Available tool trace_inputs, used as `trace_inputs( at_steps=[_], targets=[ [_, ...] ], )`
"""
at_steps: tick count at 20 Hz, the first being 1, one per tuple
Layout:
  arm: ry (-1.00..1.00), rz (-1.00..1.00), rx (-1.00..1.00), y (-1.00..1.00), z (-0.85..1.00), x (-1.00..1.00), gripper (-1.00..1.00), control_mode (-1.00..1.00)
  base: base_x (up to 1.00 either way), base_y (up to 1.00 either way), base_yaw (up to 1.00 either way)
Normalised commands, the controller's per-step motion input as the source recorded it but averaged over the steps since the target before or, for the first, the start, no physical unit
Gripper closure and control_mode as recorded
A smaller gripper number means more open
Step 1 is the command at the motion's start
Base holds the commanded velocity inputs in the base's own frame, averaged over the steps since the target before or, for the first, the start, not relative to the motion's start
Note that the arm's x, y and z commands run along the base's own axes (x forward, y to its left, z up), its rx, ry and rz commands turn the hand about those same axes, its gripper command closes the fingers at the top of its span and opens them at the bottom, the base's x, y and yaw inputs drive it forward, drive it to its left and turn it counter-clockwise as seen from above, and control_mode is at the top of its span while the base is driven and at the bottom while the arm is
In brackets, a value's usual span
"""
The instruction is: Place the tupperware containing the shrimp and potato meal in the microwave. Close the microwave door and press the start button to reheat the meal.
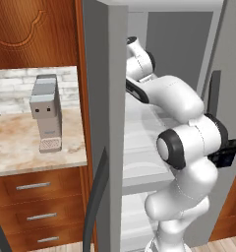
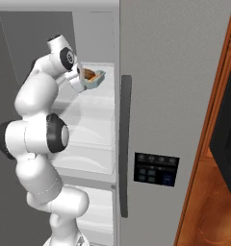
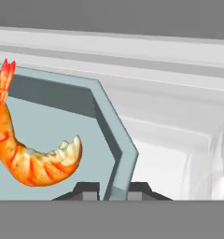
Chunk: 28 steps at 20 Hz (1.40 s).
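The tupperware, a pale blue-grey tub, sits up on a high shelf inside the open fridge, with brown food showing in it. My gripper reaches in from the left and grips its near rim. In the hand view the gripper is shut, its two dark tips pinching the wall of the tupperware, where an orange shrimp lies on the floor of the tub. The potato shows as the brown lump. A black glossy panel is at the far right; I cannot tell whether it is the microwave.
The fridge's left door stands open beside the arm, the right door with its dark control panel is closed. White shelves lie under the tub. A grey coffee machine stands on the marble counter.
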Motion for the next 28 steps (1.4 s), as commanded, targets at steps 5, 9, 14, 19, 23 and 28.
trace_inputs(
  at_steps=[5, 9, 14, 19, 23, 28],
  targets=[
    [-0.06, -0.05, -0.01, -0.04, 0.00, -1.00, 1.00, -1.00, 0.00, 0.00, 0.00],
    [-0.05, -0.04, 0.00, -0.28, 0.00, -1.00, 1.00, -1.00, 0.00, 0.00, 0.00],
    [-0.07, 0.02, 0.01, -0.41, 0.10, -1.00, 1.00, -1.00, 0.00, 0.00, 0.00],
    [-0.02, 0.24, -0.04, 0.00, 0.00, -1.00, 1.00, -1.00, 0.00, 0.00, 0.00],
    [0.00, 0.34, -0.08, 0.00, 0.00, -1.00, 1.00, -1.00, 0.00, 0.00, 0.00],
    [0.00, 0.08, 0.00, 0.00, 0.02, -0.64, 1.00, -1.00, 0.00, 0.00, 0.00]
  ],
)
